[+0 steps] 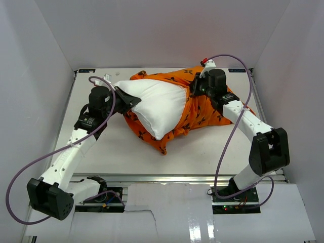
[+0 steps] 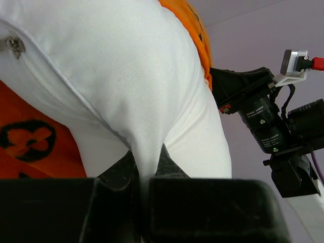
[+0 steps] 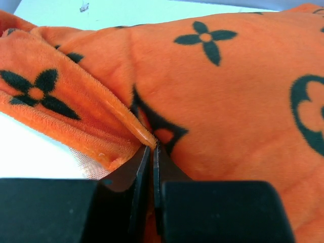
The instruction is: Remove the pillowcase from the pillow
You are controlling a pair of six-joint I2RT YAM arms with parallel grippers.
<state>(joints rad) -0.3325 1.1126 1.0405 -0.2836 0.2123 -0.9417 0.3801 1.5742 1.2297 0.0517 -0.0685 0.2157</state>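
Pillow (image 1: pixel 157 109) and pillowcase (image 1: pixel 202 114) lie together toward the back of the white worktop (image 1: pixel 116 152) in the overhead view, a little right of the frame's centre. The plain white pillow sticks out to the left and toward the bottom of the frame, while its right end sits inside the orange, black-patterned pillowcase, which bunches around and beneath it. The left arm (image 1: pixel 76 147) reaches in from the lower left, and its jaws meet the pillow's left corner. The right arm (image 1: pixel 248 121) comes from the lower right, with its jaws buried in the orange cloth at the upper right of the heap.

From the left wrist, the left arm's jaws at the bottom centre are pinching a tuck of the white pillow (image 2: pixel 126 76), and the cloth rises taut from between them. A small metal zipper pull (image 2: pixel 14 44) shows at the upper left. The pillowcase (image 2: pixel 30 136) appears at the lower left and again along the top edge. The right arm (image 2: pixel 273 131) stands at the right of the frame.

From the right wrist, the right arm's jaws are pressed together at the bottom centre, nipping a fold of the pillowcase (image 3: pixel 228 101), which fills most of the frame. A sliver of pale lining (image 3: pixel 93 169) peeks out under the hem just left of the jaws. Bare worktop (image 3: pixel 30 152) shows at the left.
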